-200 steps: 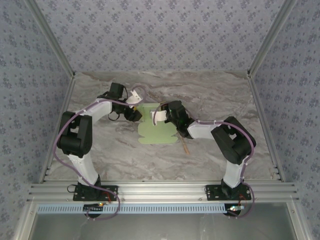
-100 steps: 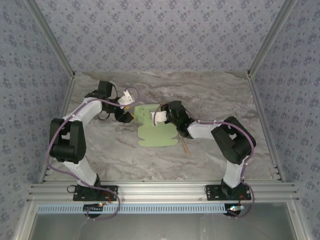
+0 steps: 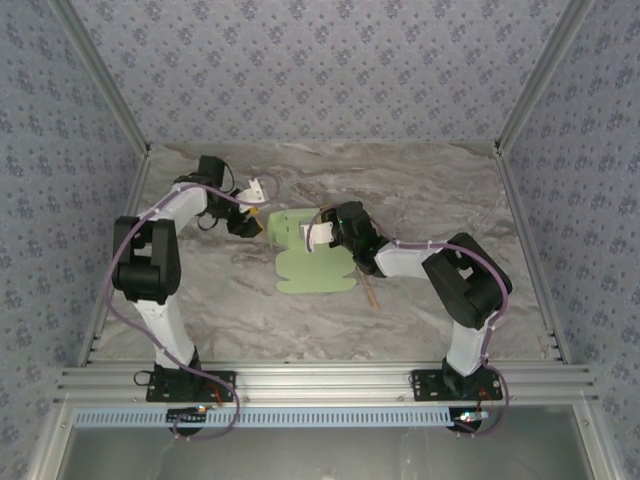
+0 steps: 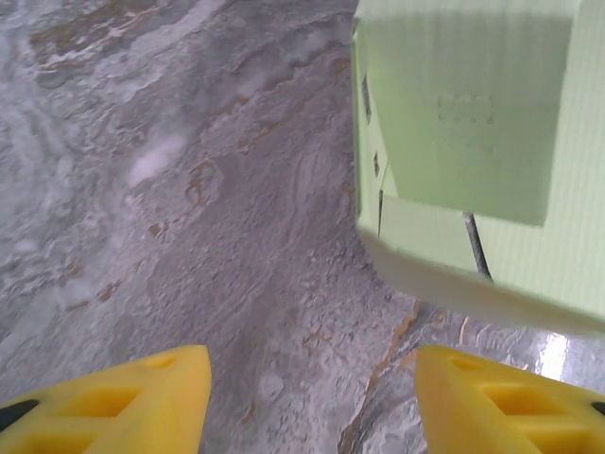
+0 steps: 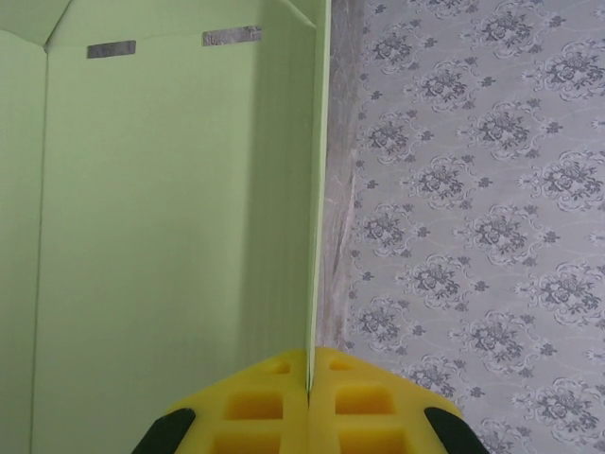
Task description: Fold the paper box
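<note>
On the table (image 3: 430, 300), the paper box (image 3: 318, 265) lies mostly flat, one flap pinched upright by the right gripper (image 5: 309, 378). The left gripper (image 4: 312, 397), jaws apart and empty, should probably lift the neighbouring panel squarely along its crease.

1. The paper box (image 3: 312, 262) lies on the table (image 3: 430, 190), midway between the two arms.
2. The left gripper (image 3: 258, 224) sits just left of the box's far corner, apart from it.
3. The right gripper (image 3: 318, 233) is over the box's far right part, a raised flap's edge between its fingers.
4. A stick (image 3: 370, 292) lies just beside the box's near right edge.
</note>
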Motion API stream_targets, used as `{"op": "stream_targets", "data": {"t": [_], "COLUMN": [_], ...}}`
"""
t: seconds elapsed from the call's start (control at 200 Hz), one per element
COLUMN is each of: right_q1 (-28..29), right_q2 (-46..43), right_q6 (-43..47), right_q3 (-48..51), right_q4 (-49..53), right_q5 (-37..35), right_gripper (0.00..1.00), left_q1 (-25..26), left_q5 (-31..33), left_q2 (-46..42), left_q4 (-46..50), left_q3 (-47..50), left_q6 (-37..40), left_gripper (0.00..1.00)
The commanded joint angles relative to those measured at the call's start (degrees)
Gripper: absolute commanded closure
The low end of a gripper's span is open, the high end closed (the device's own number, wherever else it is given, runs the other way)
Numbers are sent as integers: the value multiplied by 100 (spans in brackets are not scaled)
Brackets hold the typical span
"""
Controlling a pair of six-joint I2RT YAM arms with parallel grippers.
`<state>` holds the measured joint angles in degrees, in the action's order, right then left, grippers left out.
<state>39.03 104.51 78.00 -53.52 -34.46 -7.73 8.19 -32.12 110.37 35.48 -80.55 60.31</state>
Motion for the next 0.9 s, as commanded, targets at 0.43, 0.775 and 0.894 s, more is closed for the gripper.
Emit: {"op": "stream_targets", "data": {"t": [0.43,0.775,0.894], "right_q1": [157,162,174], "right_q2": [199,261,256], "right_q6": [638,637,585], "right_q3": [241,232,193], "right_q4": [-1057,-1098,-1055], "right_q5": [-291,-316,-317], "right_gripper": [100,100,100], "left_q1": [500,509,517], "left_q5": [-716,-935,-999], "left_q2": [257,320,336], "left_q4": [752,479,375], "left_q3": [-567,-514,-557], "left_q6": [370,-300,-469], "left_gripper": [45,42,44]}}
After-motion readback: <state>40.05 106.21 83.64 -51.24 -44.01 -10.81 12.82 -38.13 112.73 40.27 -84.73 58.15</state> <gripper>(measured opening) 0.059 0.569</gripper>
